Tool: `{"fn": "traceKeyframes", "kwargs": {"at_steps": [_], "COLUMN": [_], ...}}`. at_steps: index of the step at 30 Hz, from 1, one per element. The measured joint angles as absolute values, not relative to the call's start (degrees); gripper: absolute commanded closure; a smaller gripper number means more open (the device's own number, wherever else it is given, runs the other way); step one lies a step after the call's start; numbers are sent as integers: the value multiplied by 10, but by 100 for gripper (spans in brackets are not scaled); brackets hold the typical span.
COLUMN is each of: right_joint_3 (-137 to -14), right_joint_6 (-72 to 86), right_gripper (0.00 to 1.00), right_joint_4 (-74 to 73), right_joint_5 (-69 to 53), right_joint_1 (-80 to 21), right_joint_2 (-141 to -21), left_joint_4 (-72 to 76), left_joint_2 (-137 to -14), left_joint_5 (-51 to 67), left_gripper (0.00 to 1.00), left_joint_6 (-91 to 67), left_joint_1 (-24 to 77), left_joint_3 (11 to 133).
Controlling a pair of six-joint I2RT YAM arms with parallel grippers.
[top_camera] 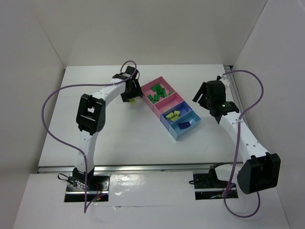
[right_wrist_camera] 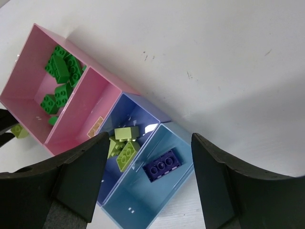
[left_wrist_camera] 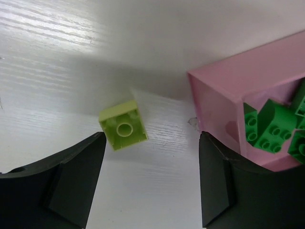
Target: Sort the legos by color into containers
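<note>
One brick outside the trays: a yellow-green brick [left_wrist_camera: 123, 125], square, underside up with its centre tube showing.
Brick location: on the white table [left_wrist_camera: 57, 57], near the outer corner of the pink tray [left_wrist_camera: 224, 86] but not touching it.
Brick axis: square footprint, so no long axis; its edges sit rotated against the line between the fingers.
Brick relative to hand: it lies ahead of the left gripper [left_wrist_camera: 151, 143], inside the span of the fingers but off-centre, close to the finger on the left of the wrist view.
Left gripper state: jaws spread wide, nothing held.
Clearance: the other finger stands just beside the pink tray wall; judged a collision risk on descent.
Nearer arm: left; the right gripper [right_wrist_camera: 150, 143] hangs over the far side of the tray row, jaws wide and empty.
Destination (judged): the periwinkle tray [right_wrist_camera: 138, 102], which holds the matching yellow-green bricks [right_wrist_camera: 123, 140].
Other contents: green bricks [right_wrist_camera: 59, 78] in the end pink compartment; one dark blue brick [right_wrist_camera: 163, 164] in the light-blue tray [right_wrist_camera: 143, 195].
</note>
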State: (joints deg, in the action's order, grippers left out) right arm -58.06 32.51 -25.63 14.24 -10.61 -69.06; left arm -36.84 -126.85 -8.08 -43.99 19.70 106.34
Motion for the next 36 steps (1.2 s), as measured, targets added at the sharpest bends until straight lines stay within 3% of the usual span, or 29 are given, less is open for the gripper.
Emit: {"fn": "traceKeyframes", "kwargs": {"at_steps": [16,19,21,24,31,36], "right_joint_3": [-581,-580,-580,-580,-576,-569], "right_joint_6": [312,312,312,310,310,310], "right_gripper": [23,23,23,23,23,22], "right_joint_4": [-253,-253,-253,-253,-251,-248], "right_joint_5": [128,127,127,126,126,126], "right_joint_1": [-106,-106,-106,-106,-106,-103], "right_joint_2": [-719,-722,-726,-733,-735,-732], "left_joint_4": [-411,-410,-409,-406,-405,-392], "left_joint_2": [-1319,-1320,-1320,-1319,-1222,-1141], "left_joint_5": [-132,-130,-126,-121,-117,-90], "left_gripper": [36,51,70,81,82,82], "left_joint_6": [-498,-497,-498,-494,-447,-375], "left_joint_1": [197,197,197,197,208,279], "left_joint_3": [1096,1099,1099,1097,1017,1029]}}
